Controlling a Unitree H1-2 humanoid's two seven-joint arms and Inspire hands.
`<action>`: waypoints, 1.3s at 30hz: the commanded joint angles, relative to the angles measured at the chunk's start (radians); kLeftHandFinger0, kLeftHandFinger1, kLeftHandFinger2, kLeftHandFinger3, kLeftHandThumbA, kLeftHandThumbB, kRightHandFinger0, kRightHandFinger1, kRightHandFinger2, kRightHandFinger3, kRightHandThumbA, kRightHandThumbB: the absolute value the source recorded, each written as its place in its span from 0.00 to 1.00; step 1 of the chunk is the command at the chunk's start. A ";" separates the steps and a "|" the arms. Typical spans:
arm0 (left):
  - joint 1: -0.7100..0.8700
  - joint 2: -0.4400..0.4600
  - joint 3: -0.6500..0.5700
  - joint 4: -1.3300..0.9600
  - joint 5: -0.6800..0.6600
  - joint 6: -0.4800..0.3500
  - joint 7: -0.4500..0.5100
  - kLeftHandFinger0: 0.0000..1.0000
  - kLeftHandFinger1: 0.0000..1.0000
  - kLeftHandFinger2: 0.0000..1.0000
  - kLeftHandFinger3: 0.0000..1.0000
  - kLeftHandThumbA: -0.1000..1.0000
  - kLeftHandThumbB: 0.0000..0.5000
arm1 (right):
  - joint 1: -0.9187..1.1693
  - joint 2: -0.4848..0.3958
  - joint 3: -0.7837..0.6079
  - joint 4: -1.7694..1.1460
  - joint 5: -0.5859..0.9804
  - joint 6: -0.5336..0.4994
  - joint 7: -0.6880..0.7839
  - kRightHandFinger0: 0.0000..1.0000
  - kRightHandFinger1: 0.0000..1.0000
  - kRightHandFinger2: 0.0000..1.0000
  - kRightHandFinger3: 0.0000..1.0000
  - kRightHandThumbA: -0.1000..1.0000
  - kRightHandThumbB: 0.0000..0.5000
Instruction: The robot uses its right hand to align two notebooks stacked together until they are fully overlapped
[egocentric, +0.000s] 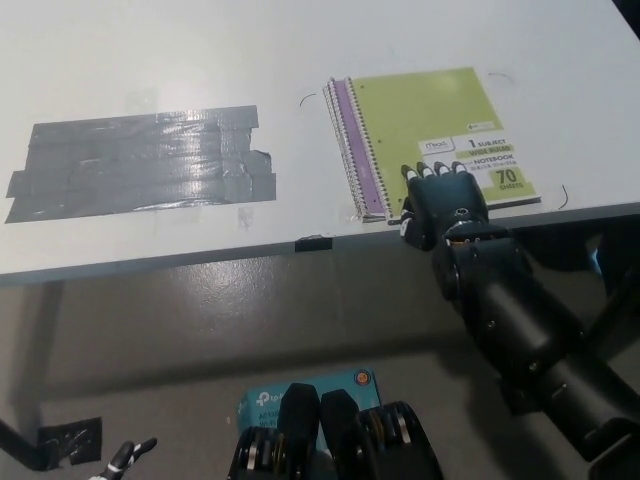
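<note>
A lime-green spiral notebook (430, 125) lies on top of a purple notebook (352, 140) on the white table (300, 60), near its front right edge. Only a narrow purple strip shows along the green cover's left side. My black right hand (438, 200) rests flat on the green notebook's near left corner, fingers spread and pointing away from me, holding nothing. Of my black left hand, only a fingertip (130, 455) shows at the bottom left, below the table.
A large patch of grey duct tape (140, 160) covers the table's left half. A small black clip (314, 242) sits on the front edge. A teal box (262, 400) lies on the floor below.
</note>
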 joint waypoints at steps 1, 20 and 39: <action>0.007 0.013 0.004 -0.037 -0.006 -0.009 -0.010 0.36 0.49 0.54 1.00 1.00 1.00 | -0.009 0.044 0.029 0.018 0.048 -0.009 0.047 1.00 1.00 1.00 1.00 1.00 0.92; 0.008 0.012 0.008 -0.037 -0.013 -0.004 -0.012 0.34 0.49 0.56 1.00 1.00 1.00 | -0.025 0.083 0.026 0.048 0.050 0.055 0.058 1.00 1.00 1.00 1.00 1.00 0.92; 0.023 0.014 0.007 -0.025 -0.007 -0.016 -0.015 0.45 0.54 0.55 1.00 1.00 1.00 | -0.029 0.126 -0.211 0.036 -0.216 0.055 0.022 1.00 1.00 1.00 1.00 1.00 0.79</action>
